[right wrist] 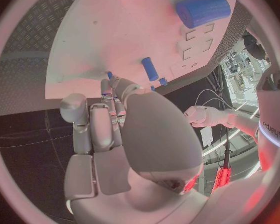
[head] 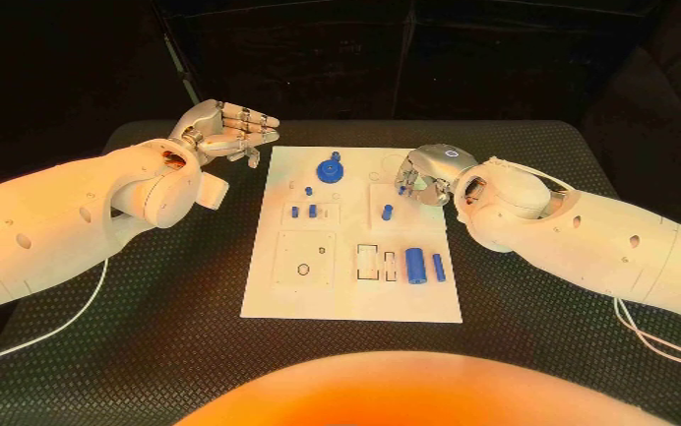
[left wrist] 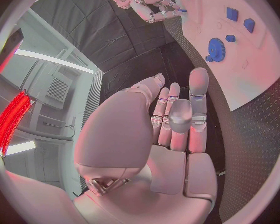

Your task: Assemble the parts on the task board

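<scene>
Head view. Noting the task board (head: 355, 288) lying mid-table, with the blue gear (head: 331, 169) at its twelve o'clock, a peg (head: 386, 213) near centre and a thick cylinder (head: 414, 265) toward four o'clock. Observing the right hand (head: 430, 172) poised over the board's one o'clock corner, fingers drawn together and pointing down at a small blue piece (head: 403, 188); unable to tell whether gripping or merely touching it. Observing the left hand (head: 227, 131) raised off the board at ten o'clock, carrying nothing.

Left wrist view. Recording the left hand's fingers (left wrist: 198, 92) lying extended side by side, empty, well clear of the gear (left wrist: 216, 49).

Right wrist view. Recording the right hand's fingertips (right wrist: 109, 87) bunched right at the small blue piece (right wrist: 109, 75), beside the peg (right wrist: 150, 68); contact not resolvable.

Risks, as judgement. Expecting a light pinch on so small a piece to let it tilt or drop short of its seat. Anticipating the descending fingers knocking the neighbouring peg. Flagging possible board slide under side load, with nothing bracing it.

Markings. Finding no legible writing on board or parts.
</scene>
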Controlling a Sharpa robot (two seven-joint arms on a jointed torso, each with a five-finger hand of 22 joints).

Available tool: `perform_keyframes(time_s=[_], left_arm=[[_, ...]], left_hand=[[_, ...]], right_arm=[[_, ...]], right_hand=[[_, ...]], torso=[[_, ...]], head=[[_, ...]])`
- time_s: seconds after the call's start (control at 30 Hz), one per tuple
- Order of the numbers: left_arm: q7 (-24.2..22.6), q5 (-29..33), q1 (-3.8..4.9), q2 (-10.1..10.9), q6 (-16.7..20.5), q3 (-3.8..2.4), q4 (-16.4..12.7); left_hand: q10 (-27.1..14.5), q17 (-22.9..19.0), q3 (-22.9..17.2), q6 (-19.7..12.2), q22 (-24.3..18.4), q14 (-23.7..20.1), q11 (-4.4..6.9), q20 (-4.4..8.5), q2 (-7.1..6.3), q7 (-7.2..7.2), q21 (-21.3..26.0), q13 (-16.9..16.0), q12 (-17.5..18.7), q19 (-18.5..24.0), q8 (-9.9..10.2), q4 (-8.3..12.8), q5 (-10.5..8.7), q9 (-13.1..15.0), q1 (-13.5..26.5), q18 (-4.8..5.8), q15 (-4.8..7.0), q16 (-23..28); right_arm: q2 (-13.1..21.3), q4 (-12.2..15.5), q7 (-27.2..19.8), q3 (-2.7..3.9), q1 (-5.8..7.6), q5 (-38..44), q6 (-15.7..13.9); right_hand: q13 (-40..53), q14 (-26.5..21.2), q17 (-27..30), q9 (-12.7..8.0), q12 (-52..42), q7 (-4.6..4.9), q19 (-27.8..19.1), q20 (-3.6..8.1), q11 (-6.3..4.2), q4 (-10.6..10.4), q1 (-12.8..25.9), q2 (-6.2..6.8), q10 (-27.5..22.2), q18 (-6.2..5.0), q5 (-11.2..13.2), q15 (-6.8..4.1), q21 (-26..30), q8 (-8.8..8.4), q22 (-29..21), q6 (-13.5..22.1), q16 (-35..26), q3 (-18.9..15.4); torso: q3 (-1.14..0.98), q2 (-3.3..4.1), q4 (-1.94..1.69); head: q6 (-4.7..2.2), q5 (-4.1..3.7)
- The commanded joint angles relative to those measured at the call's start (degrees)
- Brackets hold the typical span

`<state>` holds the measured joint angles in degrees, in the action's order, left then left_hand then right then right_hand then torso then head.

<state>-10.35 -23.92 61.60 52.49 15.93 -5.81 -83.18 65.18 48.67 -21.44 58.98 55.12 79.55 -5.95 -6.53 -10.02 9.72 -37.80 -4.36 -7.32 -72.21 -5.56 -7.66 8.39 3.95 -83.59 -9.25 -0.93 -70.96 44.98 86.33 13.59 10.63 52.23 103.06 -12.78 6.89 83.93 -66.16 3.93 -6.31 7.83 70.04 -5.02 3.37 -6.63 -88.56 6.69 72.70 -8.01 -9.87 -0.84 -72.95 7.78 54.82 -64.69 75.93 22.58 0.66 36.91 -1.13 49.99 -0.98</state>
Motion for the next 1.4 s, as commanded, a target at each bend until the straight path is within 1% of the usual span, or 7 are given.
perform_keyframes(time_s=[0.03,0.33,0.53,0.7,1.03,1.23,1.4], left_arm=[[0.05,0.35,0.07,-0.03,-0.41,-0.07,0.02],[0.21,0.35,0.06,-0.08,-0.69,-0.07,0.22],[0.29,0.35,0.04,-0.25,-0.91,-0.07,0.29],[0.28,0.35,0.03,-0.44,-1.07,-0.07,0.20],[0.35,0.35,0.03,-0.75,-1.21,-0.07,0.07],[0.42,0.35,0.04,-1.17,-1.32,-0.07,0.00],[0.45,0.36,0.05,-1.64,-1.54,-0.07,-0.09]], left_hand=[[-0.66,-0.12,-0.07,0.27,-0.10,-0.51,-0.02,0.10,0.16,0.27,0.34,0.08,-0.34,0.48,-0.24,0.40,0.07,-0.07,0.16,-0.59,0.08,0.26],[-1.11,-0.41,-0.05,0.13,-0.41,-0.70,-0.14,0.01,0.13,0.38,0.85,0.13,-0.36,0.70,-0.18,0.50,0.07,-0.10,0.24,-0.64,-0.02,0.41],[-1.49,-0.56,-0.03,0.02,-0.67,-0.83,-0.24,-0.06,0.12,0.46,1.26,0.17,-0.37,0.87,-0.14,0.57,0.06,-0.11,0.30,-0.69,-0.10,0.49],[-1.59,-0.61,-0.04,0.01,-0.74,-0.86,-0.27,-0.07,0.14,0.48,1.39,0.18,-0.38,0.92,-0.14,0.59,0.06,-0.11,0.30,-0.71,-0.12,0.51],[-1.71,-0.69,-0.04,-0.01,-0.68,-0.91,-0.30,-0.10,0.13,0.50,1.31,0.20,-0.39,0.90,-0.13,0.63,0.06,-0.12,0.30,-0.68,-0.15,0.55],[-1.92,-0.72,0.00,-0.11,-0.75,-0.96,-0.36,-0.14,0.09,0.58,1.42,0.21,-0.42,0.94,-0.10,0.68,0.05,-0.13,0.36,-0.69,-0.19,0.55],[-1.94,-0.66,0.01,-0.12,-0.75,-0.95,-0.37,-0.14,0.09,0.59,1.43,0.21,-0.43,0.95,-0.09,0.68,0.05,-0.13,0.36,-0.69,-0.20,0.53]], right_arm=[[0.35,0.56,-0.61,0.02,0.07,-0.22,-2.34],[2.65,4.24,-0.10,0.08,0.10,-0.87,-2.62],[3.72,9.33,0.13,0.17,0.14,-1.78,-2.87],[3.05,11.97,0.05,0.22,0.17,-2.08,-2.82],[-0.32,12.51,-0.47,0.21,0.19,-2.30,-1.91],[-3.85,10.94,-1.16,0.07,0.19,-2.12,-1.07],[-5.81,9.88,-1.82,-2.53,0.19,-1.90,-0.52]], right_hand=[[0.06,2.26,0.01,0.04,0.28,-0.09,0.15,-0.08,0.07,0.05,0.71,0.01,0.20,1.09,0.33,-0.26,-0.24,-0.15,0.13,-0.34,0.24,0.47],[0.05,2.27,-0.05,0.04,0.33,-0.11,0.20,-0.08,0.06,0.16,0.87,0.09,0.21,1.10,0.49,-0.27,-0.29,-0.19,0.23,-0.36,0.30,0.59],[0.05,2.27,-0.06,0.04,0.34,-0.11,0.23,-0.08,0.06,0.18,0.88,0.10,0.22,1.11,0.50,-0.27,-0.32,-0.20,0.29,-0.37,0.31,0.61],[0.05,2.27,-0.07,0.05,0.36,-0.13,0.22,-0.08,0.05,0.24,0.90,0.11,0.23,1.11,0.51,-0.28,-0.31,-0.20,0.27,-0.38,0.32,0.67],[0.05,2.27,-0.04,0.04,0.40,-0.12,0.21,-0.07,0.04,0.34,0.91,0.10,0.23,1.10,0.49,-0.29,-0.31,-0.23,0.27,-0.38,0.32,0.80],[0.04,2.26,0.00,0.04,0.44,-0.11,0.16,-0.07,0.05,0.44,0.95,0.06,0.22,1.09,0.42,-0.29,-0.28,-0.27,0.21,-0.37,0.31,0.94],[0.03,2.26,0.01,0.03,0.50,-0.08,0.11,-0.06,0.07,0.54,1.01,0.03,0.20,1.08,0.34,-0.28,-0.25,-0.32,0.13,-0.35,0.32,1.06]], torso=[[0.01,0.04,0.01],[0.07,-0.02,-0.04],[0.01,-0.03,-0.04],[0.12,0.00,-0.16],[0.17,0.09,-0.14],[0.22,0.12,-0.10],[0.10,0.05,-0.09]], head=[[0.01,0.04],[0.01,0.15],[0.01,0.90],[0.01,1.56],[0.01,3.76],[0.01,5.38],[0.01,6.50]])
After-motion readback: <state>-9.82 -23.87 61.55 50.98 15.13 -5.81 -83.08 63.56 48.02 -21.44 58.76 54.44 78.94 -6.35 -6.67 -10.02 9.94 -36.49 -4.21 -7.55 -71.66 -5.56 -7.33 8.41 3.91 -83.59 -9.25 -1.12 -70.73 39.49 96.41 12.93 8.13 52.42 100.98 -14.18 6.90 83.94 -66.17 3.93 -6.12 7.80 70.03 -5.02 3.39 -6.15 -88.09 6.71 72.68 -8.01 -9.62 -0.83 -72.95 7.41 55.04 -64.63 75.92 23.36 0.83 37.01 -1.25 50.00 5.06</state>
